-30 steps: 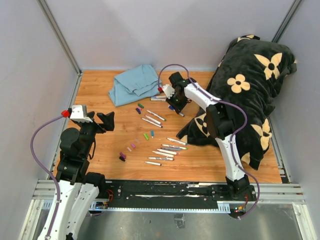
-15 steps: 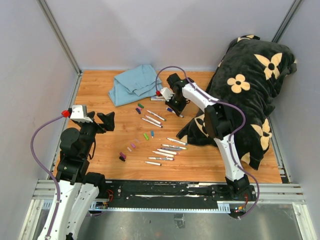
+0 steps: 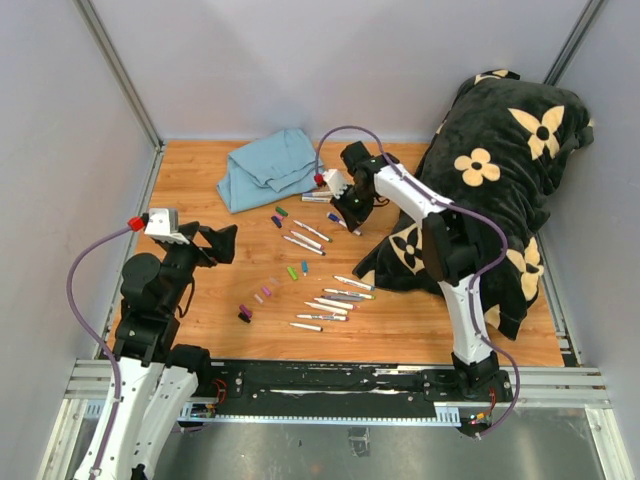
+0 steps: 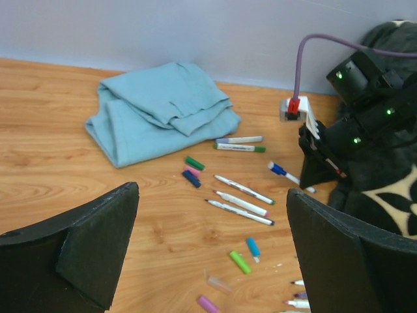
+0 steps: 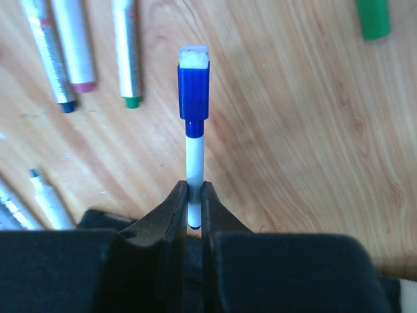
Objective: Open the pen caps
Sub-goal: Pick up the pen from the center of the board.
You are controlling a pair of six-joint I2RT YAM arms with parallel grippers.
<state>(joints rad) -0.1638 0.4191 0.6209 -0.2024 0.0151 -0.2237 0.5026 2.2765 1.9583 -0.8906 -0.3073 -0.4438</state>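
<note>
My right gripper (image 5: 194, 195) is clenched on a white marker (image 5: 194, 156), its blue cap (image 5: 193, 91) on and pointing to twelve o'clock from my fingertips. My left gripper (image 4: 212, 195) hangs released, jaws wide, grasping nothing. Loose caps (image 4: 194, 163) lie on the table (image 4: 39, 163) at five o'clock from the blue cloth (image 4: 159, 107).

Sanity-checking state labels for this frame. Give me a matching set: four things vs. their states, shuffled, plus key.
Things:
1. left gripper
2. right gripper
3. light blue cloth
4. light green cap

States:
A. lying loose on the table
B. shut on the blue-capped marker
C. open, holding nothing
D. crumpled in a heap

Pairs: 1-C, 2-B, 3-D, 4-A
</note>
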